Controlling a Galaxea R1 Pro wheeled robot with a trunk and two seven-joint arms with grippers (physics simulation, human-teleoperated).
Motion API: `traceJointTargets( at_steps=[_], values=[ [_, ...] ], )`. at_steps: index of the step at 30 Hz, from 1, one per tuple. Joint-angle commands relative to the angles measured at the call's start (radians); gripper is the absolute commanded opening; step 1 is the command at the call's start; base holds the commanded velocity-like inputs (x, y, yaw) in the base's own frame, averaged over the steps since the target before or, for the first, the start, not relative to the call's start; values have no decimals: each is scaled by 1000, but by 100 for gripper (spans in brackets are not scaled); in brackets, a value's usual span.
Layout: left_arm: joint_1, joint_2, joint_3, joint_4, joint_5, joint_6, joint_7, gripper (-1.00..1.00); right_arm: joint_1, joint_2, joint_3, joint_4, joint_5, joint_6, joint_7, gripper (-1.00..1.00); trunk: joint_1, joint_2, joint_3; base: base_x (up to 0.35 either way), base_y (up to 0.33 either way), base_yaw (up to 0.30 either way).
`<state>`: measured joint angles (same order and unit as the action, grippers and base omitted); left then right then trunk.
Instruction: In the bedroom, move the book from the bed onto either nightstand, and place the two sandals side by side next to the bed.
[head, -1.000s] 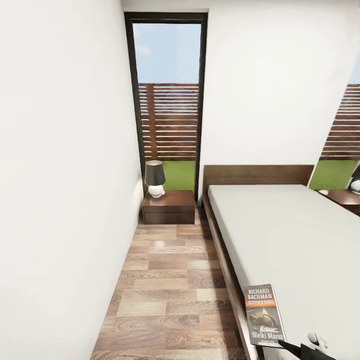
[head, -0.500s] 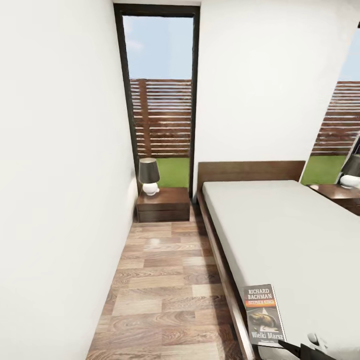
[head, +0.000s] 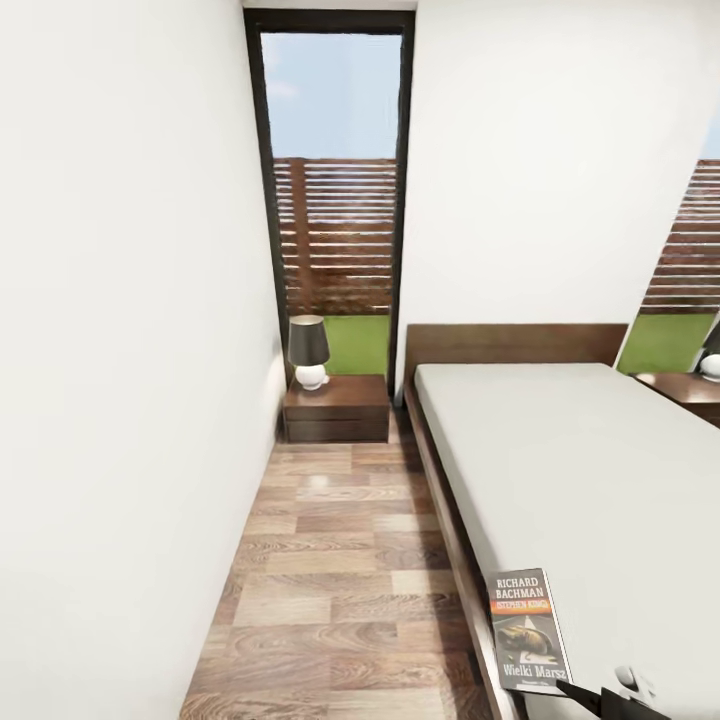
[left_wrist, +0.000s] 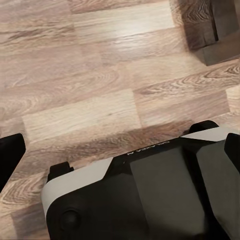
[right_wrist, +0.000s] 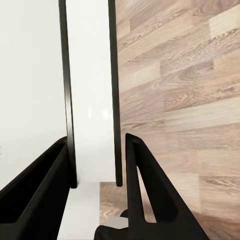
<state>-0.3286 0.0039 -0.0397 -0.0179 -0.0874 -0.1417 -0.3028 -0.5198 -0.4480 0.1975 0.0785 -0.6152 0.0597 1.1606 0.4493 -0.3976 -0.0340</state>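
Book (head: 528, 628) held upright over bed (head: 590, 470) edge, apparently clamped in right pincer (right_wrist: 95, 190).

The small thin paperback book (head: 529, 628) with a dark cover, white "RICHARD BACHMAN" lettering and an orange strip stood upright over the near left edge of the large low bed (head: 590, 470), whose plain pale grey-white mattress sat in a dark brown wooden frame with a matching headboard. The low, boxy, dark-brown wooden nightstand (head: 337, 410) stood just beside the bed's head, against the white wall, on the bedroom's wood-plank floor (head: 330, 570).
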Motion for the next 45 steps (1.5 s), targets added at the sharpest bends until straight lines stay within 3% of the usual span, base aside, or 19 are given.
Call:
traceJointTargets(
  at_steps=[1, 34, 45],
  values=[
    [-1, 0, -3, 1, -9, -7, 1, 100, -1, 0, 7, 3, -10, 6, 5, -100, 1, -2, -2, 0, 0, 281],
    [-1, 0, -2, 1, -7, -7, 1, 100, -1, 0, 7, 3, -6, 5, 2, -100, 1, -2, -11, 2, 0, 33],
    [-1, -1, 0, 1, -6, -8, 1, 100, -2, 0, 7, 3, -6, 5, 2, -100, 1, -2, -11, 287, 0, 0]
  ],
)
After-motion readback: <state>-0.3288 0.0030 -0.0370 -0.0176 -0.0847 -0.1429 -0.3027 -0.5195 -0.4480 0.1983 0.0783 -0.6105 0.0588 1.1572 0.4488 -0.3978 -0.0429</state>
